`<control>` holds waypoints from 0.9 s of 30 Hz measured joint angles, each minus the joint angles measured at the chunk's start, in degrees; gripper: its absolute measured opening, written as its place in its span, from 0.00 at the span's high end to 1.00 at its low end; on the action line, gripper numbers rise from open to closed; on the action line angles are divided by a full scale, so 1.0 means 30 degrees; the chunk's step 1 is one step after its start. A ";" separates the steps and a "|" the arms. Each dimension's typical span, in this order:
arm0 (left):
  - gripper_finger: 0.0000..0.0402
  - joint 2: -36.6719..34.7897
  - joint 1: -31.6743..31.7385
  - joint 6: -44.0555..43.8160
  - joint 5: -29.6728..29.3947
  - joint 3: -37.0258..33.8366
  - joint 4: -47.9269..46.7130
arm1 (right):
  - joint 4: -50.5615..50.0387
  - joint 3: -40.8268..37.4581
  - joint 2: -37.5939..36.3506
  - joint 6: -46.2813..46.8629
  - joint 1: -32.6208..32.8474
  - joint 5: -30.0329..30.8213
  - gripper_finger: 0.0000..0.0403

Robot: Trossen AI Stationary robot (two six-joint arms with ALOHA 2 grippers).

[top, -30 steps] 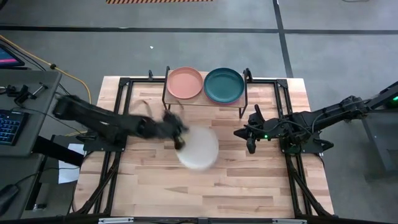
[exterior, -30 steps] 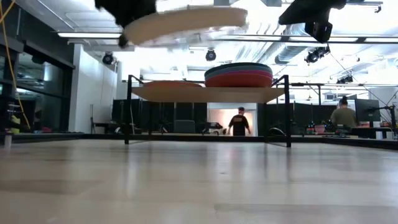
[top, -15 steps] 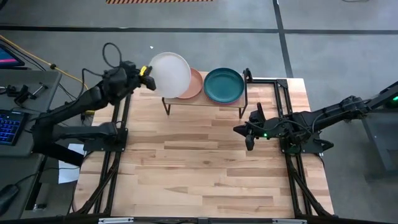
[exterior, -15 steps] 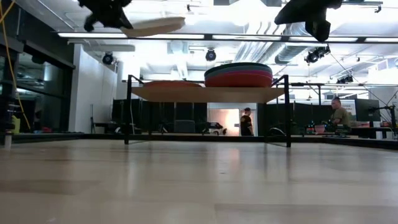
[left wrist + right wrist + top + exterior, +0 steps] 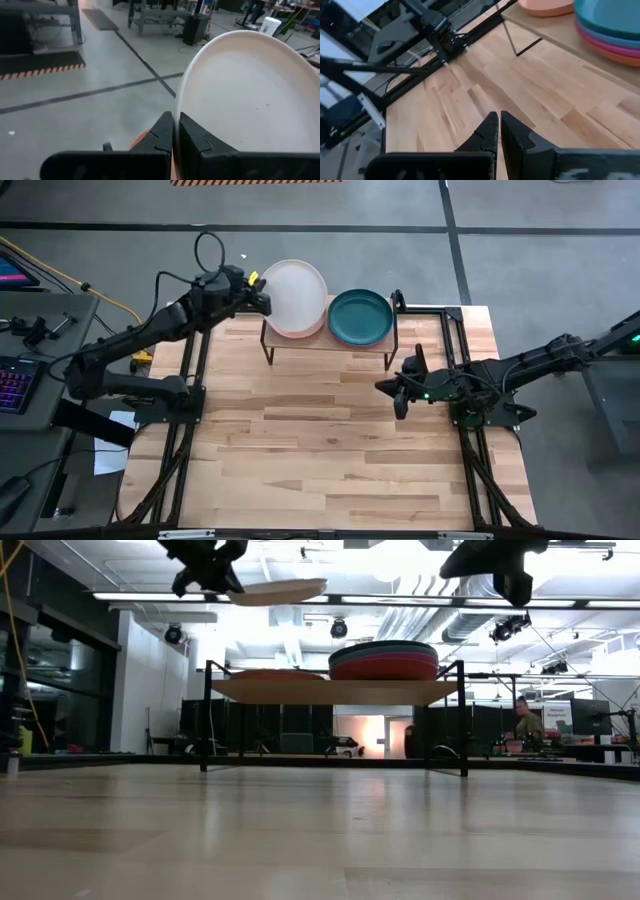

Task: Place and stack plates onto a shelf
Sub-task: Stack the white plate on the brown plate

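The left gripper [image 5: 255, 292] pinches the white plate [image 5: 294, 298] by its rim, holding it in the air above the salmon pink plate [image 5: 546, 7] on the shelf [image 5: 330, 343]; with only 1 edge clamped, the plate could tilt or slip and land askew. The right gripper [image 5: 401, 398] hovers, fingers together and empty, beside the stack topped by the dark green plate [image 5: 361, 317]. The wooden tabletop [image 5: 330, 440] is bare, and 1 person [image 5: 523, 720] sits far back in the workshop.
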 joint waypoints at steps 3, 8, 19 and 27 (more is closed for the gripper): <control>1.00 0.0355 0.0105 0.0098 -0.0183 0.0575 0.0016 | 0.0000 0.0000 0.0000 0.0406 0.0000 0.0491 0.99; 1.00 0.0886 0.0382 -0.0719 -0.0265 0.0667 -0.0201 | -0.0007 0.0000 0.0000 0.0466 0.0000 0.0679 0.99; 1.00 0.3511 0.0729 -0.3964 -0.0243 0.0572 -0.1942 | 0.0076 0.0015 0.1115 0.1421 0.0000 0.1306 0.99; 1.00 0.4624 0.0733 -0.4061 -0.0510 0.0557 -0.3170 | 0.1144 0.0015 0.2764 0.1908 0.0015 0.1159 0.99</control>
